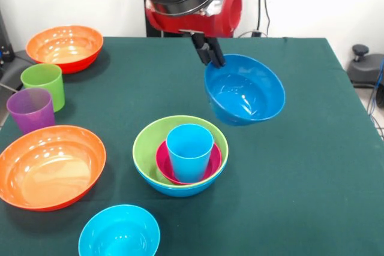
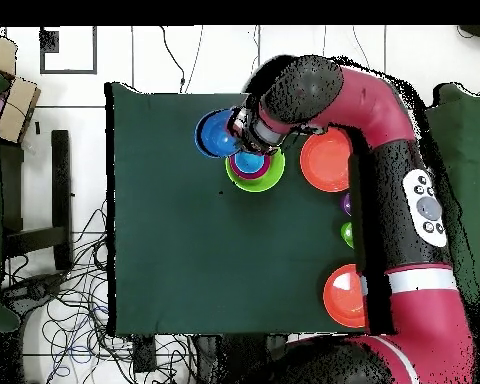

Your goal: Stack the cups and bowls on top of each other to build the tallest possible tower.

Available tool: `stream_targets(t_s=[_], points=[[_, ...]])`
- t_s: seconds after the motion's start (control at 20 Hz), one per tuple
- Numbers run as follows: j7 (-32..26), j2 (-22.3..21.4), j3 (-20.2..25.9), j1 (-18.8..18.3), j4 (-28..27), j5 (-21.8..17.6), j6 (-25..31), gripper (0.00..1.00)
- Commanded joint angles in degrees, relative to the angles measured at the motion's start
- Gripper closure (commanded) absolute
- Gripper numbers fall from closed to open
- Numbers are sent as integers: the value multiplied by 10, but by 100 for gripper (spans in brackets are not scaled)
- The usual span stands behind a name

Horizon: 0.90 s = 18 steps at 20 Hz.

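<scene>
While your gripper hangs above the green table, you can see its dark fingers drawn close together and pinching the upper rim of a dark blue bowl, which is lifted clear of the cloth and tilted so that its open side faces the front camera. You have that bowl up and to one side of the tower, not over it: in the front view it sits just beyond and to the right of the pile.

Look at the tower itself and you find a lime green bowl nested in a blue bowl whose edge shows beneath it, a magenta bowl inside that, and a light blue cup standing upright in the middle.

On the left side of the front view you have two orange bowls, one near and one at the far corner, and between them a lime green cup and a purple cup standing upright, just beside each other. A cyan bowl rests at the near edge, apart from the tower.

From overhead you see the held bowl just beside the pile, with the arm arching over both.
</scene>
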Motion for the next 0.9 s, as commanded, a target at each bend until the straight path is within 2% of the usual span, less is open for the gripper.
stream_targets(t_s=[0.05, 0.3, 0.65, 0.9], points=[[-178, 30, 25, -16, -19, -23, 47, 100], [-199, 46, 35, -32, -36, -28, 64, 100], [-214, 52, 49, -54, -20, -25, 56, 100], [-223, 61, 54, -64, -31, -26, 67, 100]])
